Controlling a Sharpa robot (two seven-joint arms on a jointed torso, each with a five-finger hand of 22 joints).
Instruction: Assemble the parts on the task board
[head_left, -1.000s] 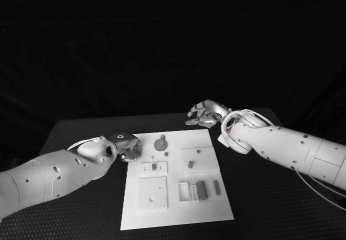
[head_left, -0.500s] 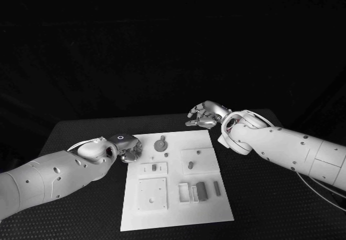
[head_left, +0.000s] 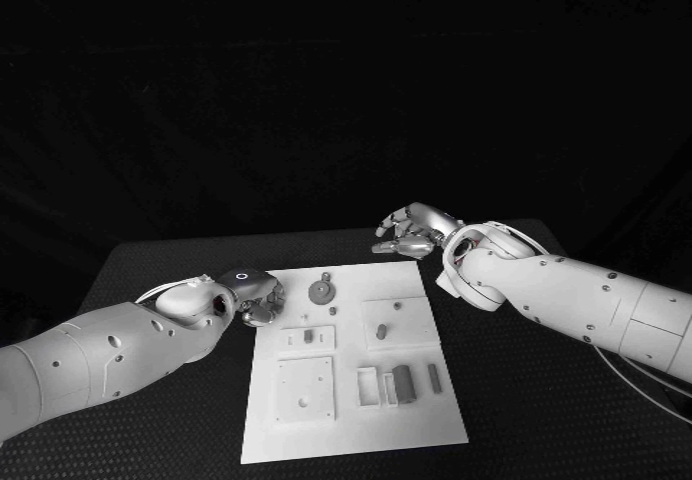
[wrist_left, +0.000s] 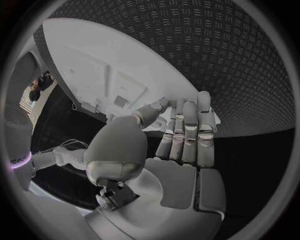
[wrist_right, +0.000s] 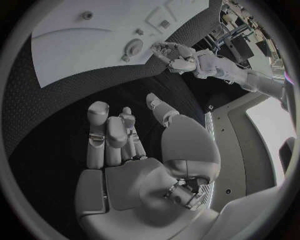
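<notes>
Parts (head_left: 401, 381) are lying on the task board (head_left: 433, 420) nearest you, mid-table (head_left: 548, 420). You are seeing the left hand (head_left: 257, 298) hovering at the board's left edge, fingers (wrist_left: 187, 135) half curled and holding nothing. Farther back, the right hand (head_left: 411, 228) is hanging beyond the board's far right corner, fingers (wrist_right: 109, 135) half curled around nothing.

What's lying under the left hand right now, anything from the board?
The silver left hand sits at the white task board's left edge, over black table. Its fingers reach the board rim, holding nothing visible; the spot beneath its palm is covered.
</notes>
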